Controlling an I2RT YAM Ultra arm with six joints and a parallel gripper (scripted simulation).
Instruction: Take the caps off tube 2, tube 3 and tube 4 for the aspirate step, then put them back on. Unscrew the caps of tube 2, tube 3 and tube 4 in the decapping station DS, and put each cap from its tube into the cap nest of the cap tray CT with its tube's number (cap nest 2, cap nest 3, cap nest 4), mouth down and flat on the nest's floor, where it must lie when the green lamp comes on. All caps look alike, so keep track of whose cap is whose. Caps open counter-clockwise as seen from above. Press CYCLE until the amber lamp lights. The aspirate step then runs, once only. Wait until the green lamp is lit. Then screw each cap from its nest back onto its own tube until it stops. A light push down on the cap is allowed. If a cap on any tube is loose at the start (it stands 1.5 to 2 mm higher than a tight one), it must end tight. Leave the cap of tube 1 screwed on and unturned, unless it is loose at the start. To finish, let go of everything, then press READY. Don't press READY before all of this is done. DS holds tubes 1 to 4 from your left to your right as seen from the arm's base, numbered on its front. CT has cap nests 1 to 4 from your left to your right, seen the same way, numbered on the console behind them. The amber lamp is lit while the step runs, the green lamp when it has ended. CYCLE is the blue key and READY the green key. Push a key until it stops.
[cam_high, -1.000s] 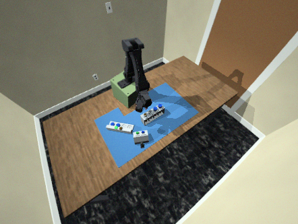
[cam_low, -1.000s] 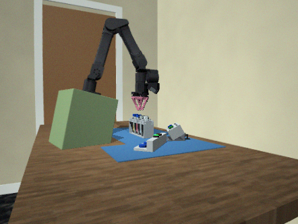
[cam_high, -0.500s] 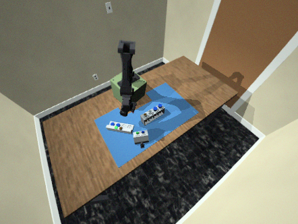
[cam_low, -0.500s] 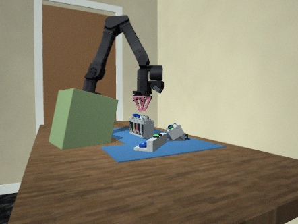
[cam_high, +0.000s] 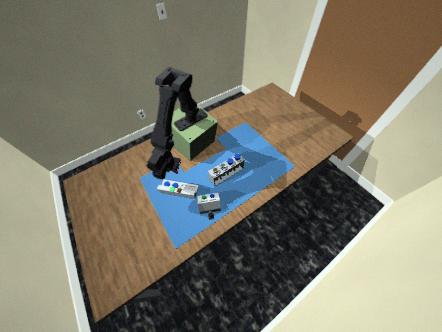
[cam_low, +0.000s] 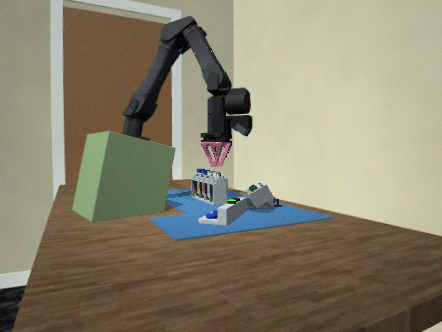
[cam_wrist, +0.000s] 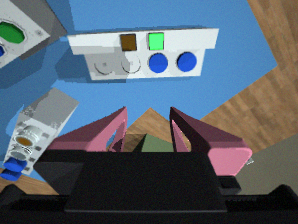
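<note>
My gripper (cam_wrist: 148, 111) is open and empty, hovering above the cap tray CT (cam_wrist: 142, 52); it also shows in the exterior view (cam_low: 216, 155). On the tray's console the green lamp (cam_wrist: 156, 41) is lit and the amber lamp (cam_wrist: 128, 41) is dark. Blue caps lie in nest 3 (cam_wrist: 158, 63) and nest 4 (cam_wrist: 187, 62). Nests 1 (cam_wrist: 104, 65) and 2 (cam_wrist: 131, 64) are empty. The decapping station DS (cam_wrist: 30, 140) lies to my left. Two of its tubes stand open (cam_wrist: 25, 136) and two carry blue caps (cam_high: 234, 159).
The key box (cam_high: 209, 201) with the green READY key (cam_wrist: 11, 32) sits in front of the tray on the blue mat (cam_high: 215, 175). The green pedestal (cam_high: 194, 132) holds the arm's base behind.
</note>
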